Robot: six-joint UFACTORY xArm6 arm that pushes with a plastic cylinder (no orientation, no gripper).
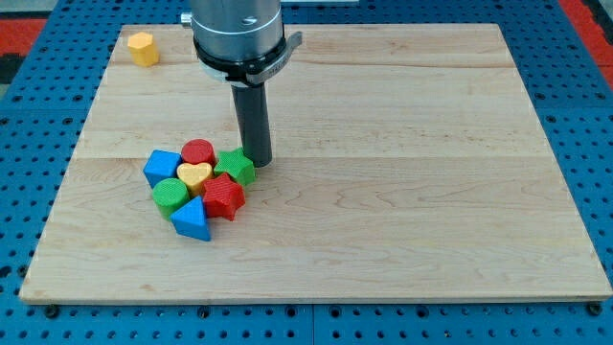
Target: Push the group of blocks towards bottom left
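Sitting left of the board's middle, toward the view's bottom left, the group of blocks forms one tight cluster of seven pieces. A red cylinder (198, 151) is at the cluster's top, with a green star-shaped block (235, 167) just to its right and a blue cube-like block (161, 168) to its left. A yellow heart-shaped block (194, 175) lies in the centre, touching its neighbours. Below it, a green round block (170, 195) sits to the left and a red block (224, 196) with several flat sides to the right. A blue triangular block (192, 219) closes the cluster at the bottom.

My tip (257, 160) stands on the board right beside the green star, on its upper right side; whether the two actually touch I cannot tell. The dark rod rises straight up from there to the grey cylindrical mount (238, 34) at the view's top. The arm has no fingers to open or close, only this rod.

Well apart from the cluster, a lone yellow block (143, 48) with flat sides rests near the top left corner of the wooden board (431, 172). Around the board runs a blue perforated surface (29, 192).
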